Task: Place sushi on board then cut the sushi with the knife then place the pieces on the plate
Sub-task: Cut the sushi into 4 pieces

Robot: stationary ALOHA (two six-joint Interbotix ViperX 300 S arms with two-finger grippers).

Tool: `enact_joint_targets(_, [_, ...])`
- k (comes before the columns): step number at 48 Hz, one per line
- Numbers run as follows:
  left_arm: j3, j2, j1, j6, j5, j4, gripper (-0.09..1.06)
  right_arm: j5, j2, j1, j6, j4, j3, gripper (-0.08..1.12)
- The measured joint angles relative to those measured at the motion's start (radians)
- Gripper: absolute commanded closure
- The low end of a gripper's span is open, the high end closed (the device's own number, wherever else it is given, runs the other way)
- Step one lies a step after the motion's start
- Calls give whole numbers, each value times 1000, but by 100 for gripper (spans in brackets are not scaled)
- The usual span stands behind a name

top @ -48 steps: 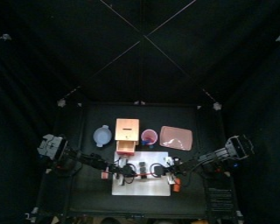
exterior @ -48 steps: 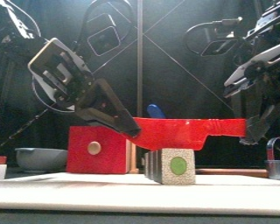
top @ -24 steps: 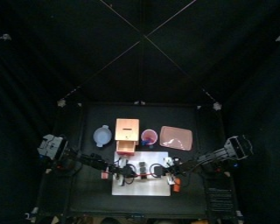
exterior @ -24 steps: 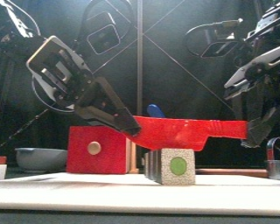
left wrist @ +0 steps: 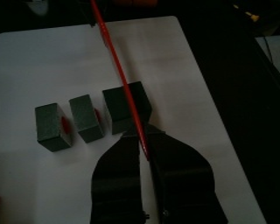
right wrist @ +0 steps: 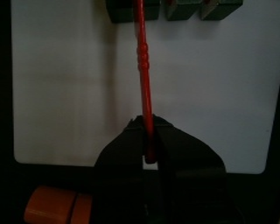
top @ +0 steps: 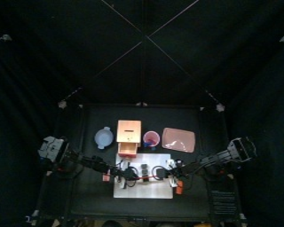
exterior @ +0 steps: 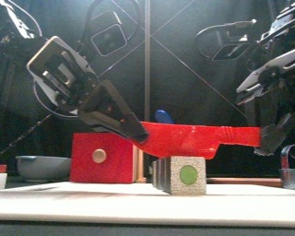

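You've got both grippers on the red knife (exterior: 187, 138) right now. The left gripper (exterior: 135, 136) is clamped narrow on the blade end, and the right gripper (exterior: 271, 143) is pinched tight on the handle end. From the front, the knife lies level between them.

It sits directly over the sushi roll (exterior: 181, 173), so close that you can't tell whether blade and roll touch. The roll's end faces the front camera, a green centre in a pale ring.

The left wrist view shows the roll as three dark green blocks (left wrist: 87, 118) side by side on the white board (left wrist: 201, 79). The knife's thin edge crosses the end block (left wrist: 122, 107) nearest that gripper. In the right wrist view, the knife runs straight out from the jaws to the blocks at the middle of the board. An orange toy (right wrist: 55, 206) lies on the worktop just off the board's near corner.

Behind the board, the wooden box (exterior: 100, 157) shows its red drawer front, with the bowl (exterior: 40, 167) to its left. From above, the red cup (top: 152, 137) stands just right of the box, and a blue knife (exterior: 162, 116) pokes up out of it. The pink tray (top: 179, 138) lies to the right of the cup, well apart from the sushi.
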Motion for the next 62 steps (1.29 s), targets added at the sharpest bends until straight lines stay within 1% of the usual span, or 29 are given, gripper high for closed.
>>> enact_joint_targets(17, [0,5,-2,0,2,0,64,2,0,2,2,-6,0,69])
enact_joint_targets(24, [-12,40,-2,0,28,0,64,0,21,0,0,-9,0,69])
enact_joint_targets(32, [-26,48,-9,-2,51,-2,64,0,26,0,2,-8,0,69])
enact_joint_targets(40, [-31,60,-14,-2,51,-8,64,-6,40,3,0,-6,0,69])
enact_joint_targets(52, [-41,94,-18,-2,58,-8,64,-40,112,14,2,9,-2,69])
enact_joint_targets(62, [-46,92,-23,-2,69,-8,64,-40,120,23,2,11,-8,69])
